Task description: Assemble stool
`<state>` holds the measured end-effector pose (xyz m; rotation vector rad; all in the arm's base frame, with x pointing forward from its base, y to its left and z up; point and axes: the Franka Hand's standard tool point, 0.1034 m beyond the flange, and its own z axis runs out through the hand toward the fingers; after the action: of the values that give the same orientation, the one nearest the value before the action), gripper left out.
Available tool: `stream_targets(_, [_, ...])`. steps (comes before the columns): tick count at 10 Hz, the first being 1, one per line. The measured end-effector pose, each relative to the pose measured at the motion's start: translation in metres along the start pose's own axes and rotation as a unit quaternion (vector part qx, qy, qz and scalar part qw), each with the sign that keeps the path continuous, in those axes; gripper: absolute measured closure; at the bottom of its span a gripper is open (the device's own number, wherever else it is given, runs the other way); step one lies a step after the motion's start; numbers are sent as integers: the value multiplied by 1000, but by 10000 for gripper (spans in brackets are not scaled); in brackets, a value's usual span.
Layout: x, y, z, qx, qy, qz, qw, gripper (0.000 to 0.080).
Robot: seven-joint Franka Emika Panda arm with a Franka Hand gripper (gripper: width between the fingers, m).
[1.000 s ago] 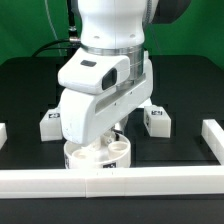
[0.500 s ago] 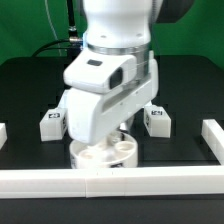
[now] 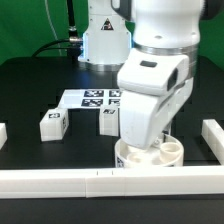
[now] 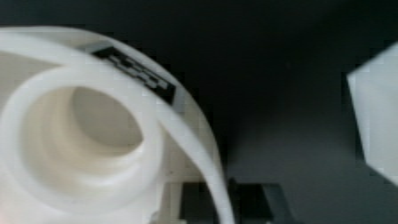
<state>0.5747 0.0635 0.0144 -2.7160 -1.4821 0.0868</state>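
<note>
Step in hand looks like seat placement. The gripper [image 4: 222, 197] has its jaws almost closed, pinching the rim wall of the seat [image 3: 162, 157] between them (an open socket sits right beside the jaws, inboard). The seat sits against the front rail [image 3: 60, 181]. The nearer leg [image 3: 108, 122] and the farther leg [image 3: 52, 124] lie well apart from the jaws, neither socketed yet.

Next move, my guess: release, lift clear, fetch the nearer leg.

No readable writing: only square patterns on the legs and the marker board [image 3: 95, 98], plus a blurred dark tag [image 4: 139, 72] on the seat rim.
</note>
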Motion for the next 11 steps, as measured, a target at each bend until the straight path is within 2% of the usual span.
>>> stream_targets(4, [25,-14,1,0,2,20,1000,770])
stream_targets(9, [48,-26,-1,4,-3,41,999,770])
stream_targets(11, [48,-26,-1,5,-5,49,999,770])
